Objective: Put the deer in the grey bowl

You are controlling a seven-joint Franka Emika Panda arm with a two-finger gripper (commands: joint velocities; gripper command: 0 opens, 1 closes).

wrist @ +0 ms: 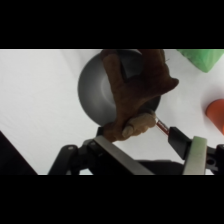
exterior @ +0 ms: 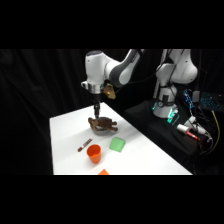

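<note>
The tool's (wrist: 142, 107) grip is open and empty: the deer (wrist: 135, 90) already rests on the grey bowl (wrist: 92, 95), so the sound move, I judge, is to lift the open tool away from it, though its splayed legs may drape over the rim (a tan patch shows near the bowl's edge); beside the bowl sit an orange cup (exterior: 94, 153) and a green block (exterior: 118, 144) on the tabletop (exterior: 65, 130)

The deer (exterior: 101, 123) lies over the bowl (exterior: 104, 131) near the tabletop's (exterior: 65, 150) far edge, with the gripper (exterior: 95, 111) directly above it. Toward the near edge stands a cup (exterior: 94, 153), a small stick (exterior: 84, 145) just to its left, a soft block (exterior: 118, 144) to its right.
</note>
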